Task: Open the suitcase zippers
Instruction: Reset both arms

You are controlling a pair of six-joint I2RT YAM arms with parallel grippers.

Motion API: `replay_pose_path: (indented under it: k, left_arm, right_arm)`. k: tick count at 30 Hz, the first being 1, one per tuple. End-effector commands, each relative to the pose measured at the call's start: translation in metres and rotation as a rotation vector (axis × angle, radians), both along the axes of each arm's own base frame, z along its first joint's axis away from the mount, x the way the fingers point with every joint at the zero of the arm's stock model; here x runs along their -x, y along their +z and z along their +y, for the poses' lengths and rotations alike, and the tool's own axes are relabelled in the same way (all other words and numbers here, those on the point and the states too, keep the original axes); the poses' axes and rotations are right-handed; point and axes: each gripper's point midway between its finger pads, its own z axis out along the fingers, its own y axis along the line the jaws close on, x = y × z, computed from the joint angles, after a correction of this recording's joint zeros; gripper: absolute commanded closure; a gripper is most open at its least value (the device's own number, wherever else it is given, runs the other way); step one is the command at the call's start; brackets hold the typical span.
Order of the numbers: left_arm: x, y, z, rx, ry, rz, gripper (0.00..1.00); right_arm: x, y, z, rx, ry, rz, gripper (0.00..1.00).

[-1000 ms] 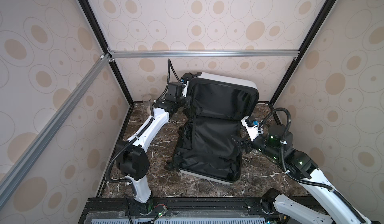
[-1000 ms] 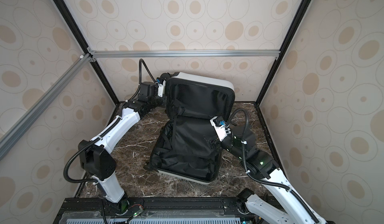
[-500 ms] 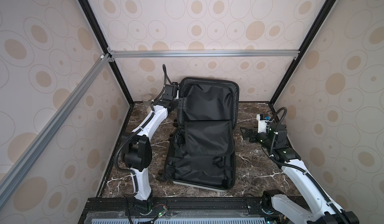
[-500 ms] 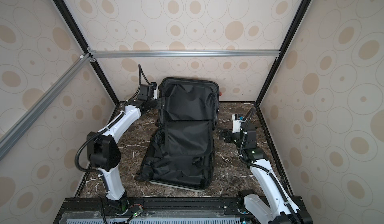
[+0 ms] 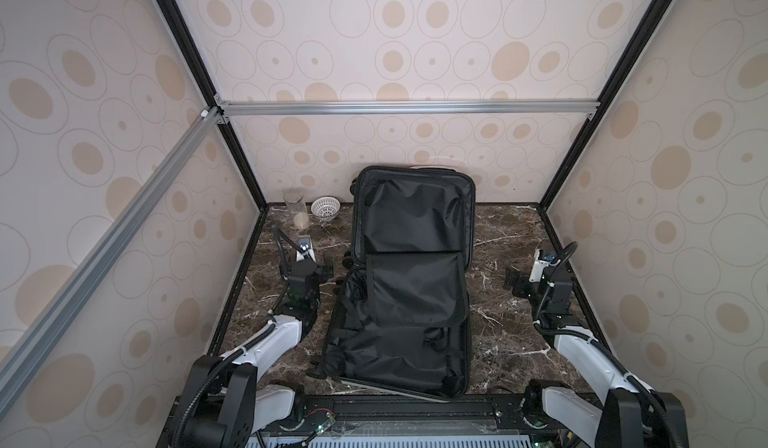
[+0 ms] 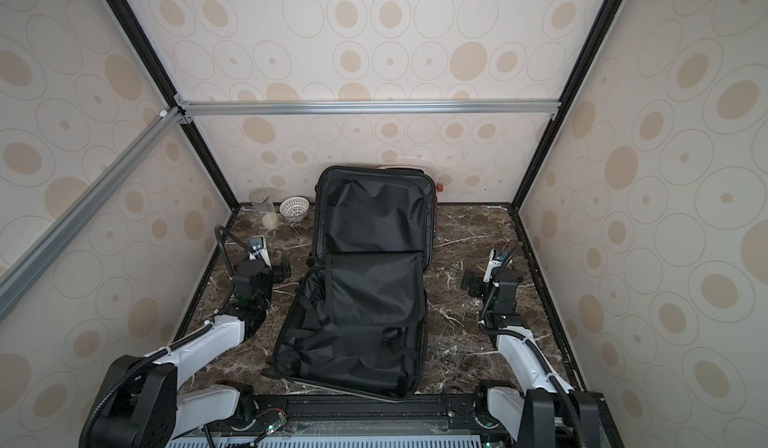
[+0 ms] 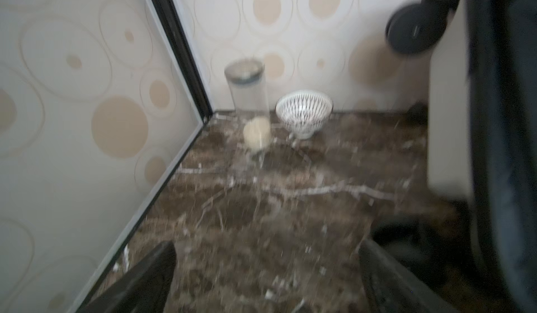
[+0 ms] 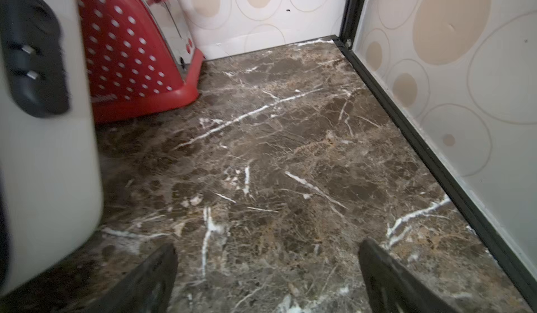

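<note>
Marble bench [image 5: 505, 234], brown w/ white veins, carries all. Suitcase [image 5: 409, 221] lies unzipped & spread between the 2 sets of fingers: 1 half flat, other half raised behind it, black lining showing in both top views. Zippers [image 7: 483, 117]: black band along the raised half's rim, just beside the left fingers [image 7: 142, 279], pulls too blurred to pick out. Red polka-dot toaster [image 8: 130, 53] stands behind the case, ahead of the right fingers [image 8: 386, 276]. Clear jar [image 7: 247, 93] w/ pale stuff at its bottom & white patterned bowl [image 7: 303, 112] sit side by side in the corner ahead of the left fingers. Left fingers: spread wide, empty, over bare bench. Right fingers: same, wide apart, nothing between them, white shell near them.
</note>
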Motion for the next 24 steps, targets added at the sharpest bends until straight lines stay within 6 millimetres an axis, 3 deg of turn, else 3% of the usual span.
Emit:
replay_pose_path:
  k: [1, 3, 5, 8, 9, 12, 14, 16, 24]
  left_arm:
    - [0.0, 0.04, 0.012, -0.004, 0.051, -0.257, 0.02]
    - [0.003, 0.023, 0.009, -0.03, 0.016, -0.263, 0.02]
    - [0.004, 0.026, 0.005, -0.073, -0.026, -0.309, 0.02]
    - [0.01, 0.011, 0.013, -0.017, -0.048, -0.349, 0.01]
    - [0.014, 0.019, 0.02, -0.024, -0.016, -0.403, 0.01]
    - [-0.003, 0.003, 0.033, 0.046, 0.023, -0.302, 0.01]
    - [-0.013, -0.006, 0.037, 0.057, 0.045, -0.238, 0.01]
    - [-0.008, 0.001, 0.037, 0.048, 0.04, -0.288, 0.01]
    - [-0.016, -0.004, 0.03, 0.038, 0.0, -0.248, 0.01]
  right_arm:
    - [-0.018, 0.013, -0.006, 0.042, -0.009, -0.143, 0.01]
    - [-0.026, 0.004, 0.003, 0.006, 0.03, -0.175, 0.01]
    - [-0.036, -0.009, 0.013, -0.003, 0.093, -0.177, 0.01]
    - [-0.041, -0.024, 0.033, 0.036, 0.184, -0.159, 0.01]
    - [-0.044, -0.027, 0.034, 0.053, 0.181, -0.167, 0.01]
    - [-0.051, -0.038, 0.038, 0.048, 0.201, -0.067, 0.01]
    - [-0.058, -0.033, 0.04, 0.09, 0.187, -0.095, 0.01]
    - [-0.056, -0.036, 0.04, 0.087, 0.19, -0.064, 0.01]
    - [-0.057, -0.036, 0.04, 0.088, 0.191, -0.068, 0.0]
